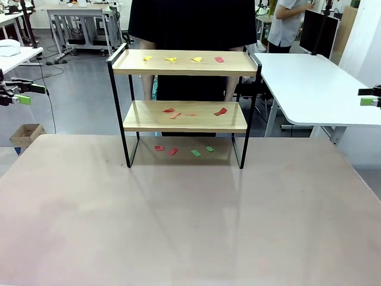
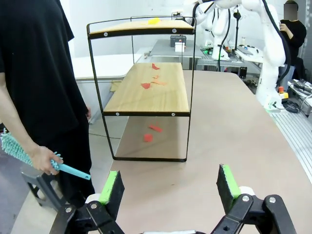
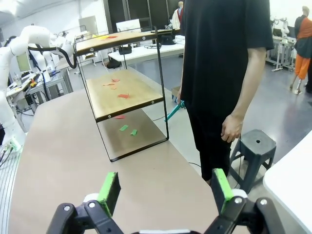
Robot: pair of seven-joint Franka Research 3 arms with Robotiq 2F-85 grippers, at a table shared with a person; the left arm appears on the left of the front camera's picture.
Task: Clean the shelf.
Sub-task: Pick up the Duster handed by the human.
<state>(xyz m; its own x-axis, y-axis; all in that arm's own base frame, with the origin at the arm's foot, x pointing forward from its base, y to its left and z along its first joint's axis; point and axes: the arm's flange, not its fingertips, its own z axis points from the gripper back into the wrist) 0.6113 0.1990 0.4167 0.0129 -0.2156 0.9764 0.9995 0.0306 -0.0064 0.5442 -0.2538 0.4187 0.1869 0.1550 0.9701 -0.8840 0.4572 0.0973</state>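
We see the shelf (image 1: 143, 116) standing at the far middle of the table (image 1: 190, 226), its black legs on the tabletop, directly in front of a person (image 1: 190, 24) in black at the far side. On its top board we count three yellow scraps (image 1: 171, 59) and one red scrap (image 1: 219, 59), set in a row. The lower board carries a few reddish scraps (image 1: 169, 110) scattered across its middle and right part. Under the shelf, on the table itself, lie two red bits (image 1: 172, 151) and two green bits (image 1: 196, 153).

Our left gripper (image 2: 169, 178) hangs above the table off the left end of the shelf, well apart from it, with its green-padded fingers spread wide and nothing between them. Our right gripper (image 3: 165, 183) hangs off the other end, also well apart from the shelf, fingers wide and holding nothing.

In the left wrist view, one hand (image 2: 46, 160) of the person grips a teal brush (image 2: 14, 148) by its handle, held low at the side. In the right wrist view, the other hand (image 3: 231, 129) hangs loose near a dark stool (image 3: 253, 146).
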